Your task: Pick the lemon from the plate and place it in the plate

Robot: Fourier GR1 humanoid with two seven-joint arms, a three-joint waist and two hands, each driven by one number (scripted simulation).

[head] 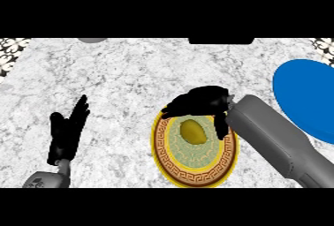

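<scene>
Right hand [199, 103], black, at the end of a grey forearm [274, 141] that enters from the lower right and slants up and to the left across the counter; the hand arches over the far rim of the patterned plate [195, 178], its fingers [175, 110] spread toward the left and curved downward, its thumb [222, 126] hanging down along the plate's right side. The fingers and thumb stand apart and close on nothing; whether any fingertip touches the plate's rim cannot be told. Lemon [193, 131], yellow-olive and oval, lying on the pale green centre of the patterned plate, just below the arched hand and between the fingers and the thumb, separate from both. The plate has a yellow outer rim and a brown band with a key pattern, and it rests on the grey-white marbled counter [124, 75]. Blue plate [306, 101], at the right edge and partly cut off by it, well apart from the lemon and beyond the right forearm. Left hand [67, 132], at the lower left, fingers straight and pointing upward, thumb out to the left, holding nothing and resting apart from both plates. Patterned tile shows at the upper corners of the view.
</scene>
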